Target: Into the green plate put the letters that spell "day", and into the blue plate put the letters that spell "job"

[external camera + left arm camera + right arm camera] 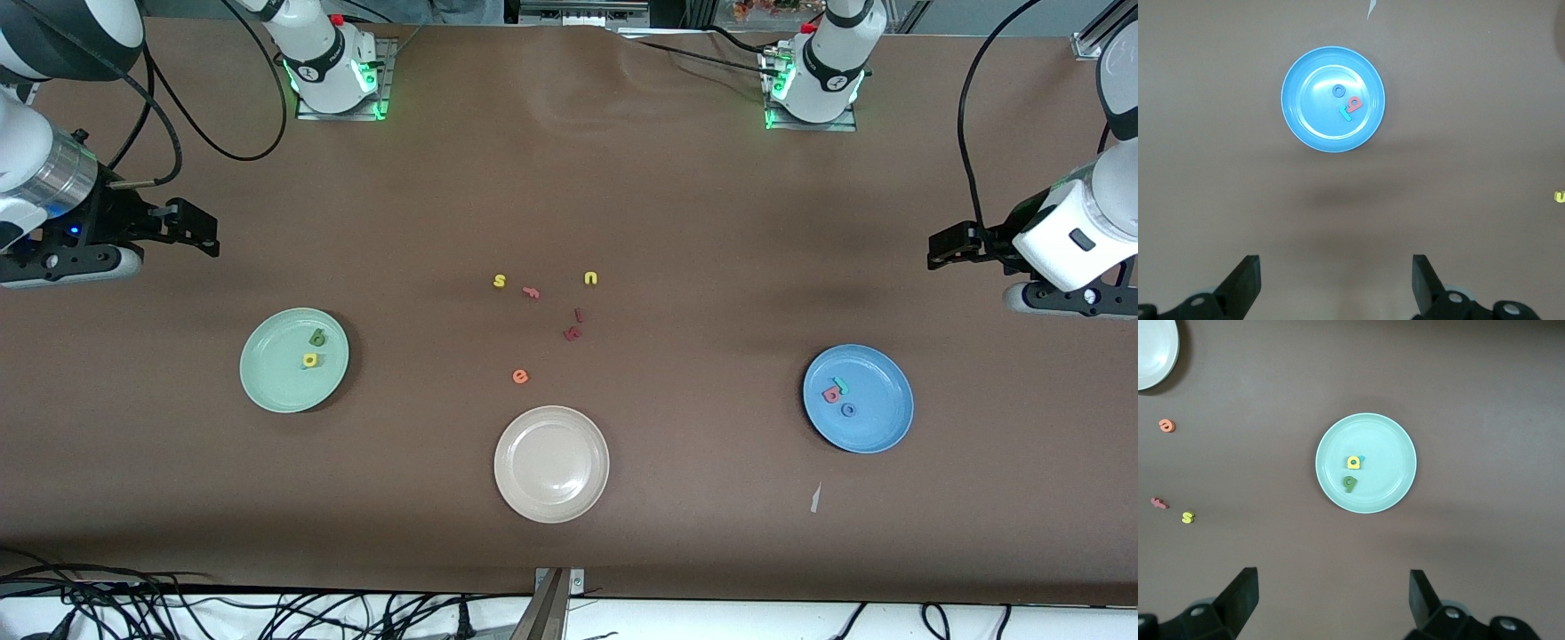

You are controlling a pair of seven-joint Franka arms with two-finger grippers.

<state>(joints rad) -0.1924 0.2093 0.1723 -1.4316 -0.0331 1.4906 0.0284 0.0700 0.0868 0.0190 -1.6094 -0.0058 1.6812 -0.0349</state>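
The green plate (276, 382) (1388, 473) lies toward the right arm's end of the table. In it lie the olive "d" (317, 337) (1350, 483) and the yellow "a" (309, 360) (1353, 462). A teal bit, the "y" (1361, 458), peeks out from under the "a". The blue plate (880, 409) (1315, 113) lies toward the left arm's end and holds the teal "j" (840, 384) (1345, 114), the red "b" (831, 395) (1354, 104) and the blue "o" (848, 410) (1339, 90). My right gripper (206, 236) (1333, 597) and left gripper (942, 249) (1335, 280) hang open and empty over bare table at their own ends.
A beige plate (551, 462) sits nearest the front camera, mid-table. Loose letters lie in the middle: a yellow "s" (500, 281), a yellow "u" (590, 278), a salmon letter (531, 292), two dark red letters (574, 331), an orange "e" (520, 376). A white scrap (815, 498) lies near the blue plate.
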